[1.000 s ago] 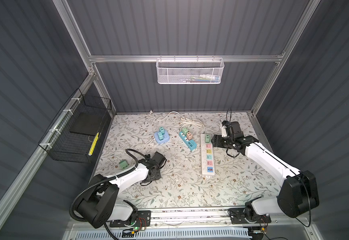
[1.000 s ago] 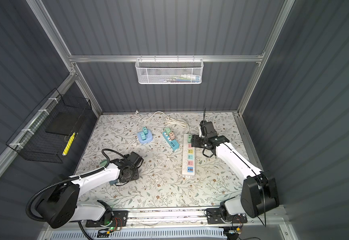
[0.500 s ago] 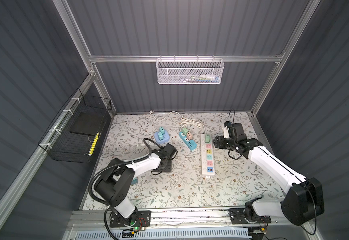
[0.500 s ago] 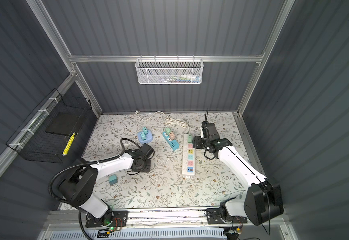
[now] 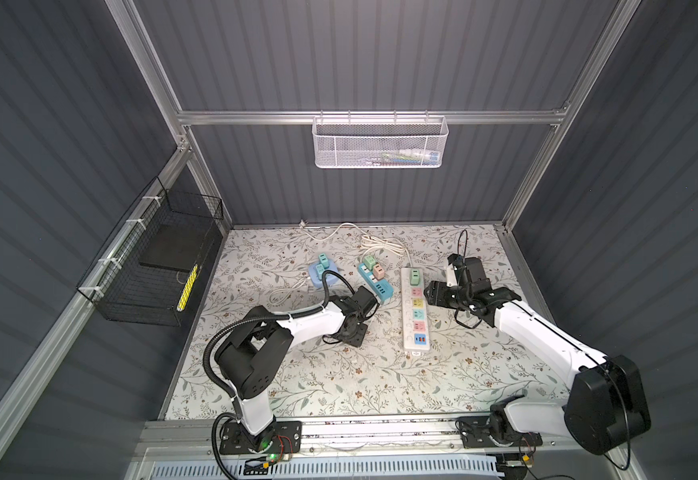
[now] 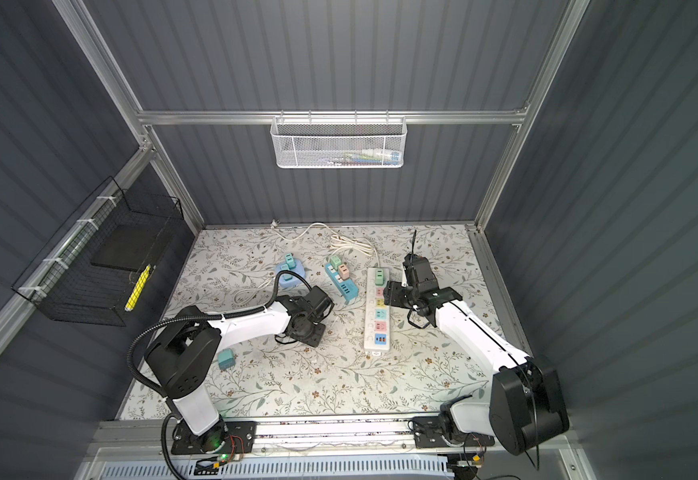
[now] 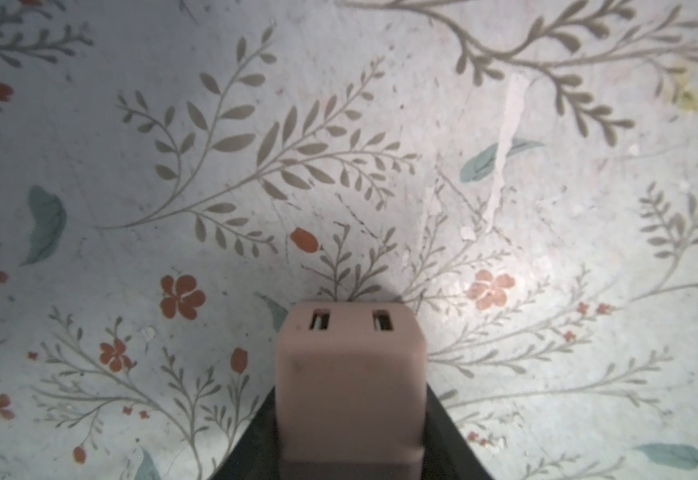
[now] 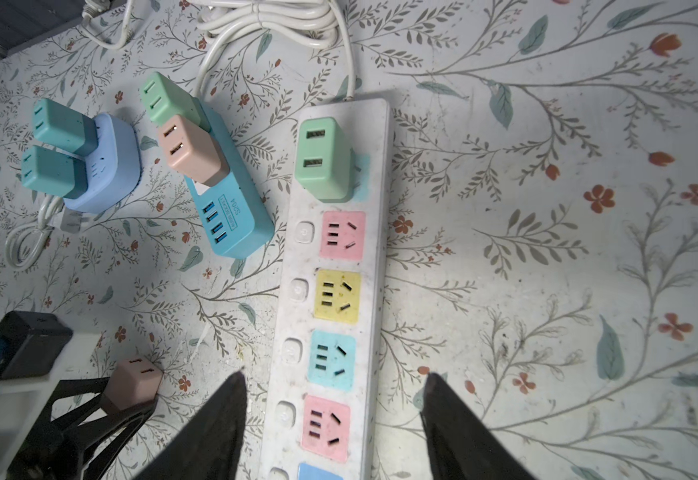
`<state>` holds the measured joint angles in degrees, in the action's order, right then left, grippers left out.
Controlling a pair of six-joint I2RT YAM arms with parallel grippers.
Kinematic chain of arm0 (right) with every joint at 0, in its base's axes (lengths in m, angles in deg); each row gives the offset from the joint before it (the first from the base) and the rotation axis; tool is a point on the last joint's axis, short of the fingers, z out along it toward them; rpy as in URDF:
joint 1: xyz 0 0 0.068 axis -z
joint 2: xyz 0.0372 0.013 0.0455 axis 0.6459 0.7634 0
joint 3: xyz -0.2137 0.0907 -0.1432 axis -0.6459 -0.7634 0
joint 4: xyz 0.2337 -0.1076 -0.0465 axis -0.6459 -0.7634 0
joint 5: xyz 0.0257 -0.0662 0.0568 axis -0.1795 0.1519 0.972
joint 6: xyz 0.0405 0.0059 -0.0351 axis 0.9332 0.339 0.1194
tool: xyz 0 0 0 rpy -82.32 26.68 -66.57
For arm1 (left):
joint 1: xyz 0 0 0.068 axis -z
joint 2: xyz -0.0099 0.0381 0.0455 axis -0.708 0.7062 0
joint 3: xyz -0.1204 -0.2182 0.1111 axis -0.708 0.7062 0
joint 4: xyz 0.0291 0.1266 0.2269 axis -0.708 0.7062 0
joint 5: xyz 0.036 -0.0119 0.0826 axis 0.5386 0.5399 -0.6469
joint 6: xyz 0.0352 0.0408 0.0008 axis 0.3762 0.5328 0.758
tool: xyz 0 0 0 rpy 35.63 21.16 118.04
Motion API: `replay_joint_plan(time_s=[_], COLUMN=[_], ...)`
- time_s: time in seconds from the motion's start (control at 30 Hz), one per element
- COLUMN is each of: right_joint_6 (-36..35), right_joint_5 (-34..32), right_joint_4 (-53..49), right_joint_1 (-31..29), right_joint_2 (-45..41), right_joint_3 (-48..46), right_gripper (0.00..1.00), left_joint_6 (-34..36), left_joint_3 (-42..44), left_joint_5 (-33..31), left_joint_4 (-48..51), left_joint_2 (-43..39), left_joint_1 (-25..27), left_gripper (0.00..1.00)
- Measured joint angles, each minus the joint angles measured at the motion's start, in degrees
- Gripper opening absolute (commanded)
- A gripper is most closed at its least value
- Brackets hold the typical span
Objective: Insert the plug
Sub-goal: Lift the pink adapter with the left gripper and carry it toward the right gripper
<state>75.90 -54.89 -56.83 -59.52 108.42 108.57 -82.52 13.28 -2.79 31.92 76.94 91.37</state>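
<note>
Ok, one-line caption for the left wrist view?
Left gripper shut on a pink plug over the floral mat.

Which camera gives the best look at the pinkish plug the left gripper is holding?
The left wrist view: the pinkish plug fills the centre, its two slots clear, clamped in the left gripper. The right wrist view shows the plug small. In both top views the gripper hides it.

On my left wrist feed, the left hand (image 7: 351,440) grips a dusty-pink plug (image 7: 351,374), with dark fingers (image 7: 256,444) pressed against both its sides. Two small slots (image 7: 321,321) sit on its far face. Beyond it spreads the floral counter (image 7: 547,232), marked by a pale scuffed strip (image 7: 509,120).
</note>
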Motion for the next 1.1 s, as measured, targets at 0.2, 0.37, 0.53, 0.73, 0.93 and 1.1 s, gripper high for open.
replay_joint_plan(time_s=[0.2,0.37,0.53,0.73,0.93,1.1], right_joint_6=[1.14,1.01,1.05,2.29,2.4,3.56], right_joint_5=[2.25,2.75,2.6,-0.15,4.0,8.46], right_joint_4=[1.53,1.4,0.63,0.42,1.07,1.73], right_joint_1=[0.0,0.0,-0.35,-0.26,3.45,3.67], right_joint_2=[1.66,2.4,1.2,-3.91,-3.08,-2.01], right_joint_3=[1.07,3.37,3.96,4.35,3.65,2.78], right_gripper=[0.71,0.76,0.86,0.99,0.69,0.5], left_joint_6=[2.97,4.81,5.73,6.78,7.87,8.07], left_joint_3=[-0.98,-3.26,-6.08,-6.82,-6.71,-6.03], left_joint_5=[-0.04,-0.02,-0.24,-0.02,0.17,0.9], left_joint_4=[1.77,4.63,6.08,7.56,8.55,7.96], left_joint_2=[0.44,0.44,0.09,-0.31,-0.26,0.87], left_joint_1=[0.0,0.0,-0.02,-0.13,-0.61,-1.53], left_gripper=[0.61,0.82,0.92,0.79,0.66,0.63])
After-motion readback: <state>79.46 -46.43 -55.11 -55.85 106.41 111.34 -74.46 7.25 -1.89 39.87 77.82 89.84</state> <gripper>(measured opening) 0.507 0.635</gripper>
